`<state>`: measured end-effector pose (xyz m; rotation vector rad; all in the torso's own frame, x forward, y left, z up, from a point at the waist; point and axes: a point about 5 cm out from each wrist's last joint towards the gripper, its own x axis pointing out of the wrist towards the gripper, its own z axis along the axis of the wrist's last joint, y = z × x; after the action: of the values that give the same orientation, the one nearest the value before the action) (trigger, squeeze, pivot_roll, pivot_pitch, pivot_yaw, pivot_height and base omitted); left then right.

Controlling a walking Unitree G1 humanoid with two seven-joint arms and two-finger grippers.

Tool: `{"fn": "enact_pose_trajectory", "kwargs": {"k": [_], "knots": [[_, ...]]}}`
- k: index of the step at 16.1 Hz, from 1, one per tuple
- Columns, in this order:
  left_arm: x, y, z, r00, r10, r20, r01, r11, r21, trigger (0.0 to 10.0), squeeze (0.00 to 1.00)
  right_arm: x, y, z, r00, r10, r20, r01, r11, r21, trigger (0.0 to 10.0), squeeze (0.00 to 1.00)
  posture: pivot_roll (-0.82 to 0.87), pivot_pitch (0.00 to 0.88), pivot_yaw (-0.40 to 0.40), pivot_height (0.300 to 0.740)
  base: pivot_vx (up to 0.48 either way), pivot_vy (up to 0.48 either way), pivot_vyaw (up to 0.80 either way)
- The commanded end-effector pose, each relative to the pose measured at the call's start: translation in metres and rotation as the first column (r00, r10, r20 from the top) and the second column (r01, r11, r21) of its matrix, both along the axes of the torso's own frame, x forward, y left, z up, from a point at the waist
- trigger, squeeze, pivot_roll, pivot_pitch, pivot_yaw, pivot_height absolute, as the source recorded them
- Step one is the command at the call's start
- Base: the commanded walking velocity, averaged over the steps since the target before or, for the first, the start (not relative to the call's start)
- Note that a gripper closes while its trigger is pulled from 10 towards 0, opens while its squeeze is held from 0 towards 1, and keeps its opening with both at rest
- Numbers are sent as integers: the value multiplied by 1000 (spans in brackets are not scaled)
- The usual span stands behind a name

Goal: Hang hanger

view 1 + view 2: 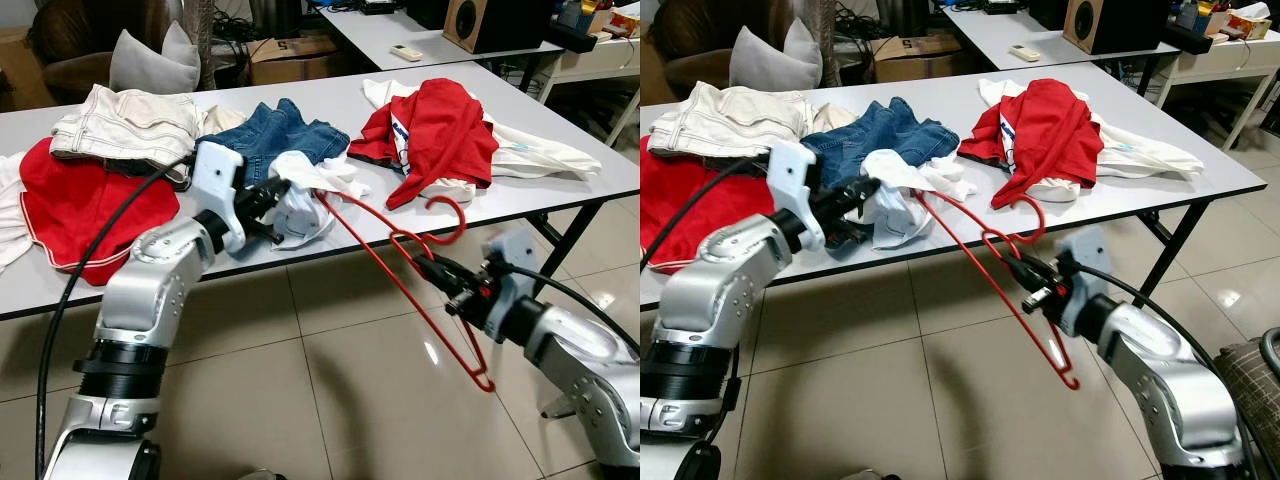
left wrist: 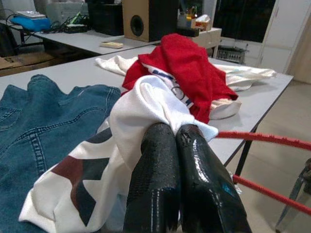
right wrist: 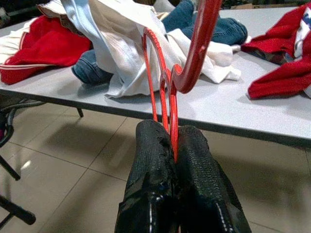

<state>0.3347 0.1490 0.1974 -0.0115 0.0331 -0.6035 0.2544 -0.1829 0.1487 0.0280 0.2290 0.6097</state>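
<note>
Grey surface (image 1: 560, 150) runs across the upper frame, loaded with clothes: red garment (image 1: 80, 205) at 9 o'clock, cream trousers (image 1: 125, 120) at 10, jeans (image 1: 285, 135) near 12, red-and-white shirt pile (image 1: 440, 135) at 1 to 2. Tiled floor (image 1: 330, 400) takes the lower half.

Red hanger (image 1: 420, 290) sits centre to 4 o'clock, off the surface edge and over the floor, tilted: one shoulder end pushed up into the white shirt (image 1: 310, 195) at about 11 from its neck, the other end hanging low toward 5. Hook (image 1: 450, 215) curls up near the surface edge.

Left gripper (image 1: 275, 205), at 9 o'clock of the hanger, fingers (image 2: 160, 174) pressed together on a bunch of the white shirt, holding the fabric up off the surface. My read: it holds the collar or hem steady so the hanger arm can slide inside.

Right gripper (image 1: 450, 275), at 4 o'clock of centre, fingers (image 3: 199, 165) pinched tight on the hanger wire just below the hook. Gripping at the neck gives control of both shoulders, so it can steer the near end in.

Judgement: threading stage, one shoulder partly in, the other out. Hanging on a rail comes later; no rail visible. Risk: fabric snags on the wire.
</note>
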Motion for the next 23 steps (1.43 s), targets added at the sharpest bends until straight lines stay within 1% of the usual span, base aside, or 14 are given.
{"fn": "enact_pose_trajectory", "kwargs": {"k": [1,6,7,9,11,12,13,14,15,16,17,18,21,23], "knots": [[2,-3,9,1000,-19,15,20,1000,-24,0,0,-1,-2,4,1000,-1,5,1,1000,3,0,0,-192,0,58,740,0,0,0],[-8,-24,33,985,-163,51,168,978,-125,0,0,5,15,0,999,33,-19,-33,999,17,0,0,-186,0,52,740,0,0,0],[-12,-31,47,973,-217,80,228,960,-164,0,0,12,20,-3,999,8,-40,-7,1000,21,0,0,-182,0,48,740,0,0,0],[-14,-33,57,966,-237,104,253,951,-180,0,0,21,21,-4,997,-66,-51,67,997,32,0,0,-177,0,46,740,0,0,0],[-10,-26,65,976,-181,121,202,960,-192,0,0,35,9,0,973,-225,-53,228,971,67,0,0,-173,0,45,740,0,0,0],[-7,-22,64,982,-150,117,170,968,-184,0,0,38,2,4,964,-265,-34,266,962,65,0,0,-174,0,46,740,0,0,0],[-3,-14,62,990,-97,105,113,980,-161,0,0,44,-14,16,937,-349,31,346,935,82,0,0,-174,0,47,740,0,0,0],[-1,-6,58,995,-52,89,65,987,-145,0,0,48,-28,38,908,-405,107,383,906,178,0,0,-176,0,49,740,0,0,0],[0,-2,55,996,-34,78,44,990,-131,0,0,48,-32,49,901,-418,118,380,890,251,0,0,-183,0,52,740,0,0,0],[0,-1,52,997,-35,70,43,993,-112,0,0,46,-30,49,913,-395,104,360,898,254,0,0,-183,0,52,740,0,0,0],[-3,-6,41,998,-46,44,49,996,-80,0,0,35,-14,28,958,-285,21,277,946,171,0,0,-187,0,51,740,0,0,0],[-3,-10,36,998,-53,34,55,996,-71,0,0,29,-7,14,968,-247,-39,250,958,139,0,0,-185,0,51,740,0,0,0],[-6,-19,31,997,-75,23,76,995,-65,0,0,18,1,-9,960,-222,-170,244,962,123,0,0,-187,0,54,740,0,0,0],[-6,-24,33,996,-81,31,84,993,-82,0,0,16,1,-15,951,-224,-211,258,954,151,0,0,-189,0,59,740,0,0,0]]}}
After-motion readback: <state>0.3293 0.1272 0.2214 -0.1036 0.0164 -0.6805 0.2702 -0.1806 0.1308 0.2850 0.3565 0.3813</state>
